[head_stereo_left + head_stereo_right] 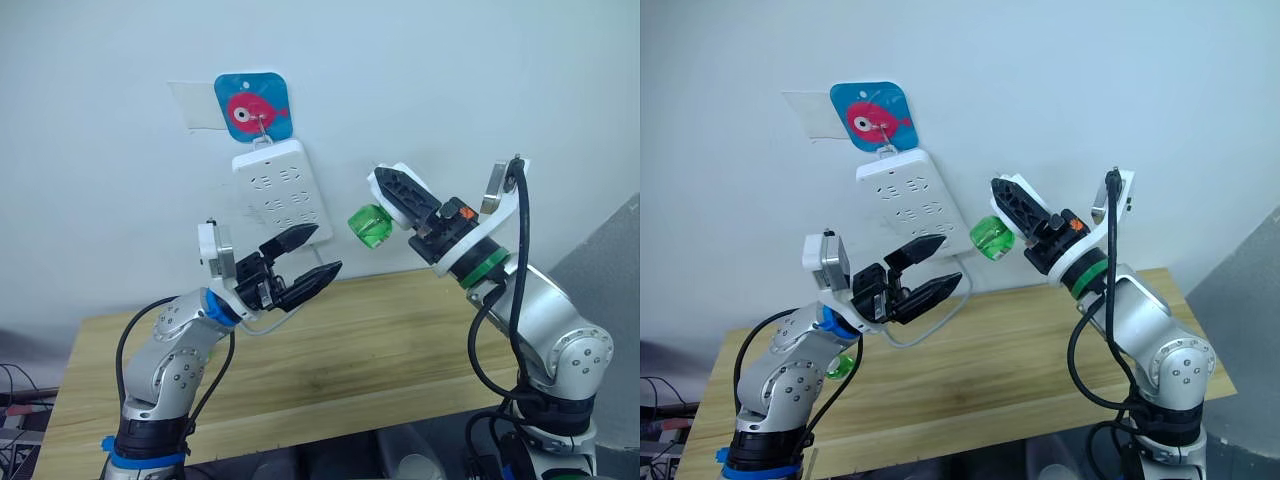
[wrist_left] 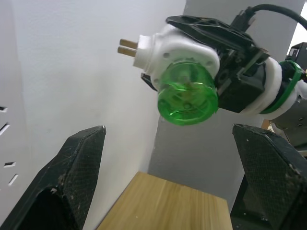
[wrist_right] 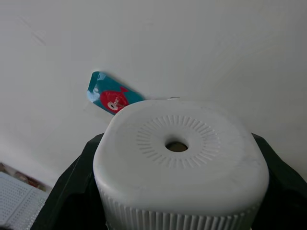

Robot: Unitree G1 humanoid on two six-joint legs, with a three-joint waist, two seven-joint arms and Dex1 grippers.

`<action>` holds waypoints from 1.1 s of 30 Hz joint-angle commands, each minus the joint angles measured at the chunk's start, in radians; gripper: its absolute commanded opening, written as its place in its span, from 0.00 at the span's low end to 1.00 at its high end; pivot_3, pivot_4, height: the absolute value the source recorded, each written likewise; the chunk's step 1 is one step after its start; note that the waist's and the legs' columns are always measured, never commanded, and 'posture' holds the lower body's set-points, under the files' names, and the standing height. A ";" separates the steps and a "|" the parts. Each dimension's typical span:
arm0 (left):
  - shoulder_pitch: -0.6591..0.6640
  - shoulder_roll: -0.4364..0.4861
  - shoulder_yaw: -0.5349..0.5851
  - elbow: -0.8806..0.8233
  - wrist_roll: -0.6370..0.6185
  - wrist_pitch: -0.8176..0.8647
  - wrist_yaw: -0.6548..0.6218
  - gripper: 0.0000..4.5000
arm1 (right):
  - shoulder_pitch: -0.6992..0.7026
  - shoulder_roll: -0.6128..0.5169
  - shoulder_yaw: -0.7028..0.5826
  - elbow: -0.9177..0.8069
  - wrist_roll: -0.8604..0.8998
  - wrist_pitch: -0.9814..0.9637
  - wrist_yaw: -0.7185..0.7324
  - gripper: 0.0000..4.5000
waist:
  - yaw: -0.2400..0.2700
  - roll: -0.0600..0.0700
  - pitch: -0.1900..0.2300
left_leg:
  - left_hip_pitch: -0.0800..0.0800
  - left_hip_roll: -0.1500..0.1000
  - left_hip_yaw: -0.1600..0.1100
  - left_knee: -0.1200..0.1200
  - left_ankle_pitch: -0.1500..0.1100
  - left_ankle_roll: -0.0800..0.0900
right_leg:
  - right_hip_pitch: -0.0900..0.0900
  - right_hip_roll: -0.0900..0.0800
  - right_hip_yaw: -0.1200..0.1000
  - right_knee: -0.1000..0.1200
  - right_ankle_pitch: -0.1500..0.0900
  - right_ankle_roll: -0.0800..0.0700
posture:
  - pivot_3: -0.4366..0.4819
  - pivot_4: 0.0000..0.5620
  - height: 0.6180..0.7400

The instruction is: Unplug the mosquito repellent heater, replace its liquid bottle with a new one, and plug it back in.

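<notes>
— Above the counter (image 1: 380,340), where was the mosquito repellent heater (image 2: 177,48)?

— Clenched in my right jaws (image 1: 400,200), held up in the air, just beside the white power strip (image 1: 283,195) on the wall but apart from it. Its two plug prongs (image 2: 127,46) were bare and pointed toward the wall. The green bottle (image 2: 188,93) was screwed into it, hanging out from under the white body.

— And your left jaws (image 1: 310,258)?

— Released, spread wide with nothing between them, raised below the strip and aimed toward the heater. They were near the bottle without touching it.

— What did the right wrist camera see?

— The heater's domed face, ribbed around a small centre hole (image 3: 176,146), with my black fingers (image 3: 72,191) on either side of it. Behind it hung a blue fish sticker (image 3: 109,96), from which the strip was suspended.

— Anything lying on the counter?

— A grey cord (image 1: 930,325) trailed down from the strip toward the wood.
</notes>
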 commanded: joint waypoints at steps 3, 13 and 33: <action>-0.041 -0.042 -0.034 -0.015 0.023 -0.031 0.040 0.99 | -0.032 0.011 0.035 -0.020 0.030 -0.073 -0.033 0.67 | 0.004 0.001 0.003 | 0.000 0.000 0.000 0.000 0.000 0.001 | 0.000 0.000 0.000 0.000 0.000 0.000 | 0.19 0.36 1.00; -0.109 -0.130 -0.094 0.018 0.067 -0.060 0.086 0.99 | -0.050 0.014 0.081 -0.019 0.018 -0.119 -0.051 0.67 | 0.027 0.002 0.007 | 0.001 0.000 0.003 0.001 -0.001 0.002 | 0.000 0.001 0.003 0.000 0.000 0.000 | 0.19 0.37 1.00; -0.150 -0.177 -0.112 0.041 0.078 -0.070 0.113 0.95 | -0.036 -0.004 0.090 -0.034 0.009 -0.150 -0.057 0.67 | 0.027 0.001 0.019 | 0.001 0.001 0.003 0.001 -0.001 0.002 | 0.000 0.001 0.003 0.000 0.000 0.000 | 0.16 0.37 1.00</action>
